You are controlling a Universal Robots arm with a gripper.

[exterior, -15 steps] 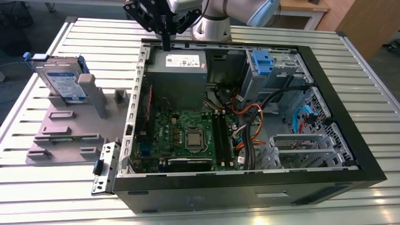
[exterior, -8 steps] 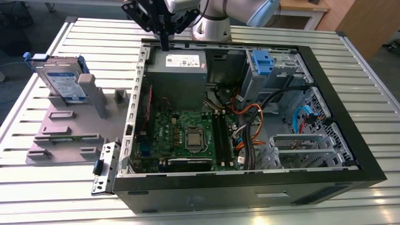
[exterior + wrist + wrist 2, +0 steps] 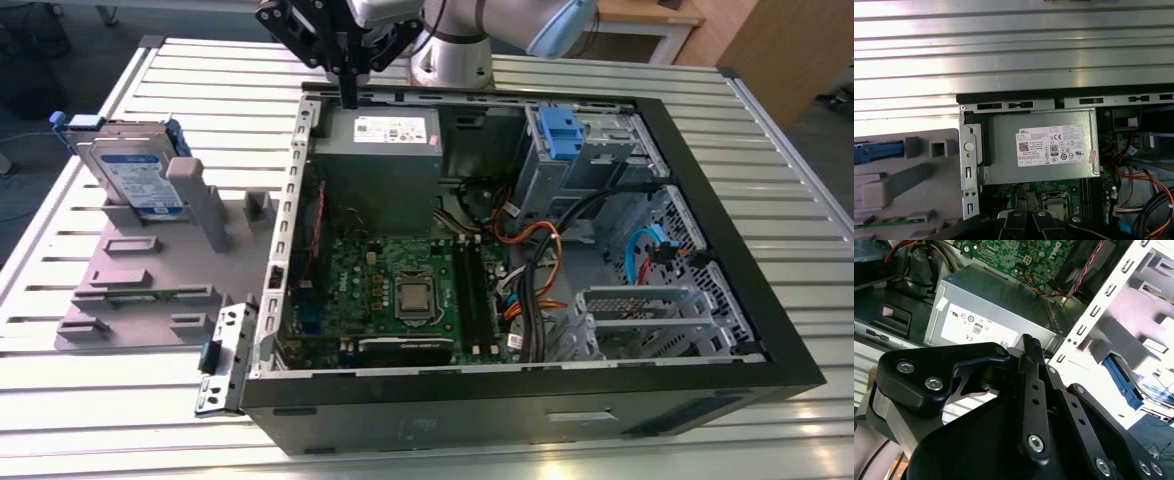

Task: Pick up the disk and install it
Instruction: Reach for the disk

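Observation:
The disk [image 3: 134,178] stands on edge in a grey holder tray [image 3: 147,270], on the exterior view's left, outside the computer case. It is silver with a white-and-blue label and a blue carrier. Its blue carrier edge [image 3: 1123,379] shows in the second wrist view, and a strip of that blue edge [image 3: 878,151] in the first wrist view. My gripper [image 3: 350,98] hangs over the case's far wall, above the grey power supply [image 3: 380,130], well apart from the disk. Its black fingers [image 3: 1030,352] are shut with nothing between them.
The open computer case [image 3: 747,330] lies on a slatted metal table [image 3: 801,160]. Inside are a green motherboard [image 3: 400,290], orange and black cables [image 3: 534,260], and a grey drive bay with a blue latch [image 3: 561,135] at the far right. The power supply [image 3: 1039,147] sits under the wrist.

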